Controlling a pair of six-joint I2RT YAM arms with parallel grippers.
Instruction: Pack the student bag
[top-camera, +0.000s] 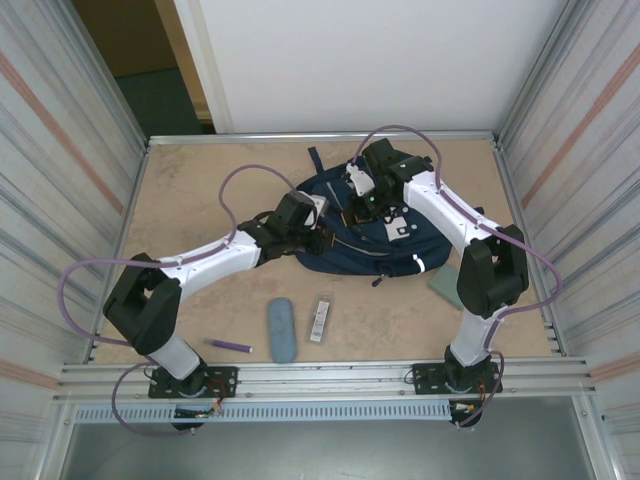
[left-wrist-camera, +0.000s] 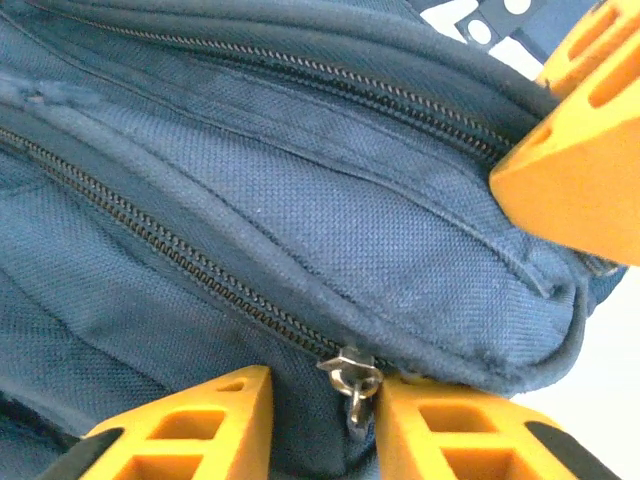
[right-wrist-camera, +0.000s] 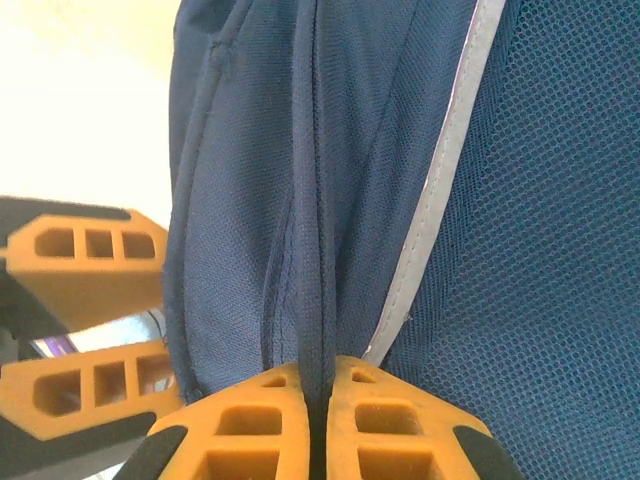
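Observation:
The student bag (top-camera: 372, 238), navy with silver stripes, lies at the table's middle back. My left gripper (top-camera: 318, 236) is at its left edge. In the left wrist view the left gripper (left-wrist-camera: 325, 425) is open, and its orange fingers (left-wrist-camera: 190, 425) straddle a zip seam. The metal zipper pull (left-wrist-camera: 352, 385) hangs in the gap, against the right-hand finger. My right gripper (top-camera: 362, 196) is over the bag's top. In the right wrist view the right gripper (right-wrist-camera: 318, 405) is shut on a raised fold of the bag's navy fabric (right-wrist-camera: 315, 250), beside a silver stripe (right-wrist-camera: 440, 190).
On the table in front of the bag lie a grey-blue pencil case (top-camera: 282, 329), a small clear flat pack (top-camera: 320, 318) and a purple pen (top-camera: 230, 345). A pale green flat item (top-camera: 443, 287) lies beside the right arm. Corrugated metal walls close in both sides.

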